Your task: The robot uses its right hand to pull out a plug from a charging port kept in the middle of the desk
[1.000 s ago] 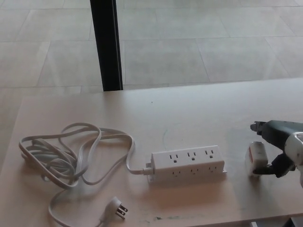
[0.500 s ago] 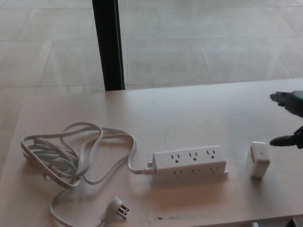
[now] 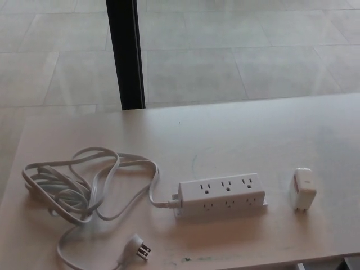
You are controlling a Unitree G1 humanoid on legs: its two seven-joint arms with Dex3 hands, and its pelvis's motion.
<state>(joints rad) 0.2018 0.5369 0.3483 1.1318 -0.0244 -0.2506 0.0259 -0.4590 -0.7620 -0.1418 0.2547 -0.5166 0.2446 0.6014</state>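
With neither robot hand anywhere in sight, the white charger plug lies free on the desk, just right of the white power strip, apart from it.

Head camera, high, angled down over desk, floor beyond

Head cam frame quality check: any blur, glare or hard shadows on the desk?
Head view: soft overall, socket slots on the power strip slightly fuzzy; no motion streaks. Light even and bright, pale sheen on the desk; faint shadows under the strip, white charger and coiled cord. Floor tiles washed out. No robot hand in view.
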